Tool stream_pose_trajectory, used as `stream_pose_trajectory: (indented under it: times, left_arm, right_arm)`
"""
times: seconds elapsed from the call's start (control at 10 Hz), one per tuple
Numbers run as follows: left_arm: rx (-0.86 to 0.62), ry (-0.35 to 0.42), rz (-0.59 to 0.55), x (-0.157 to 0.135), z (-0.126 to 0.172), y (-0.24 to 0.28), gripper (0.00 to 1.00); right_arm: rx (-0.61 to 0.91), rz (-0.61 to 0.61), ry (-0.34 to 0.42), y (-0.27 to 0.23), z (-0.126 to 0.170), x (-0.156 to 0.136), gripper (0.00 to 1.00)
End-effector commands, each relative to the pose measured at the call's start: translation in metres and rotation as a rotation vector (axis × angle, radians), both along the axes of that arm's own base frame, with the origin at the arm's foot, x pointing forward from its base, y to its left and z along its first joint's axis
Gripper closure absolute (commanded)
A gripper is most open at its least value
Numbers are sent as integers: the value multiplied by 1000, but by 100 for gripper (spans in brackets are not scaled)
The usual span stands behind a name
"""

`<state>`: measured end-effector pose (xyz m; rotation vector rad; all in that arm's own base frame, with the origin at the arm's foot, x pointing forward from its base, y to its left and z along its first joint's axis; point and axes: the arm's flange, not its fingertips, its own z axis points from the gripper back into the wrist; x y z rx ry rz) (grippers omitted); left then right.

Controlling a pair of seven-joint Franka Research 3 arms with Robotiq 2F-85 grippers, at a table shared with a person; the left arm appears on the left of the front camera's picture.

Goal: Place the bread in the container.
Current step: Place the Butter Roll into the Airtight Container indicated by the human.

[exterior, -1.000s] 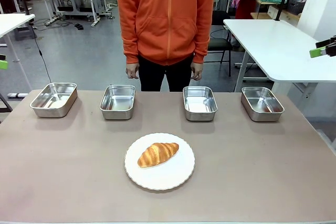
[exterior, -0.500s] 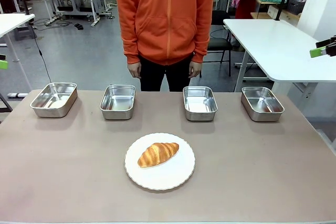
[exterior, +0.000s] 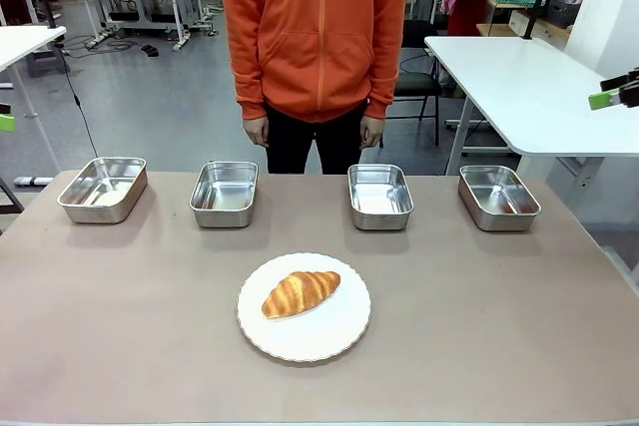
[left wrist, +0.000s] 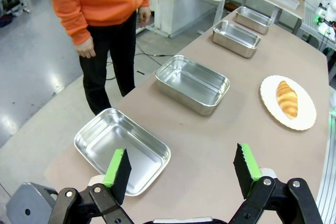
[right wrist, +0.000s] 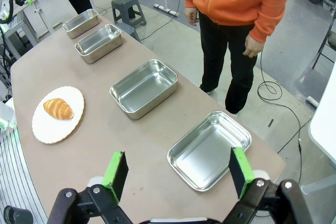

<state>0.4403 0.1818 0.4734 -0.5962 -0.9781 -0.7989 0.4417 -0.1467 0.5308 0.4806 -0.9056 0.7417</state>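
Left claw (left wrist: 182, 169) and right claw (right wrist: 177, 172) both hang released, empty, off opposite ends of the table (exterior: 120, 326). Bread (exterior: 301, 292) lies on the plate (exterior: 349, 331) mid-table, inboard of each, long axis mostly crosswise; I judge neither arm clearly nearer.

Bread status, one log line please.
bread on white plate | four trays empty | left gripper open | right gripper open

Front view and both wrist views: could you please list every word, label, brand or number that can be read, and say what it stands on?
None: no readable text on the croissant, the white plate, the steel trays, the table or the person's orange hoodie. Background clutter is too small and blurred to show any print.
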Motion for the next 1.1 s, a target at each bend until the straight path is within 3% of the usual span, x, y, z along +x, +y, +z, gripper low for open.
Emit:
stream_pose_trajectory:
  times: [0.0,1.0]
  left_arm:
    - [-5,-16,-9,-2,1,1,0]
    - [-5,-16,-9,-2,1,1,0]
  right_arm:
    - [7,3,-11,1,2,0,0]
    - [7,3,-11,1,2,0,0]
